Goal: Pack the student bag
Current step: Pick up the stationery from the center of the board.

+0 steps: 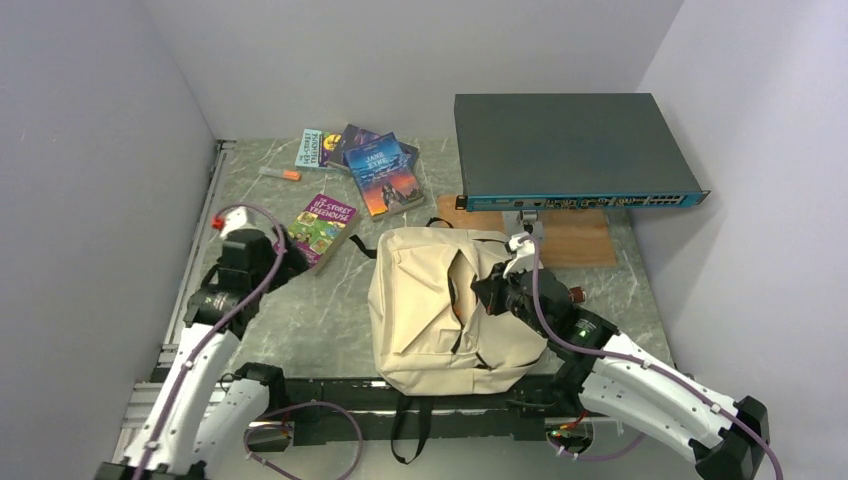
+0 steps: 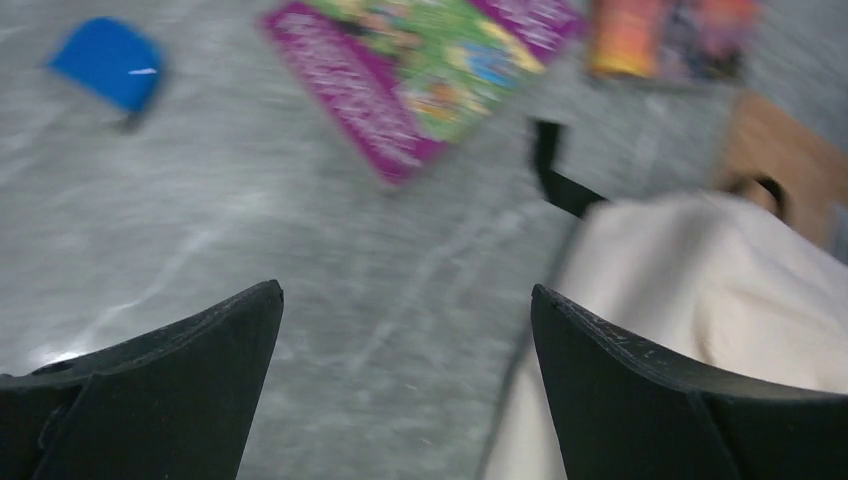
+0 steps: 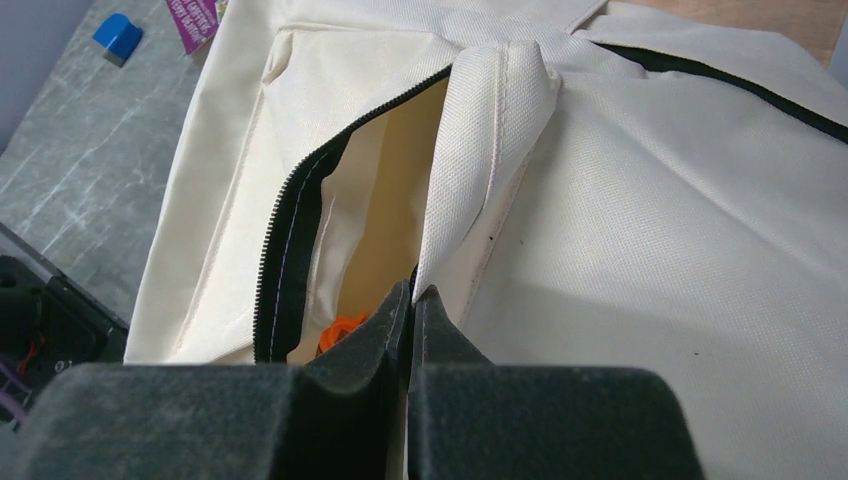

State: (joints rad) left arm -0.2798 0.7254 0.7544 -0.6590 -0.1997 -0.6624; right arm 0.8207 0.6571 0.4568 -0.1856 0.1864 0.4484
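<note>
Student bag lies flat in the middle of the grey table, between the two arms. Its long axis runs from the near edge towards the far wall. The top with the carry loop points away from the arms, ending just beside a wooden board. The black straps at its bottom trail over the near edge. A dark zipper runs along that same axis and gapes open, and something orange shows inside.

The right gripper has its fingers pressed together on the cream flap at the right edge of that opening, lifting the fabric into a ridge. The left gripper hangs over bare table left of the bag, fingers spread wide with nothing between them. A purple book lies just beyond it, with more books further back.
</note>
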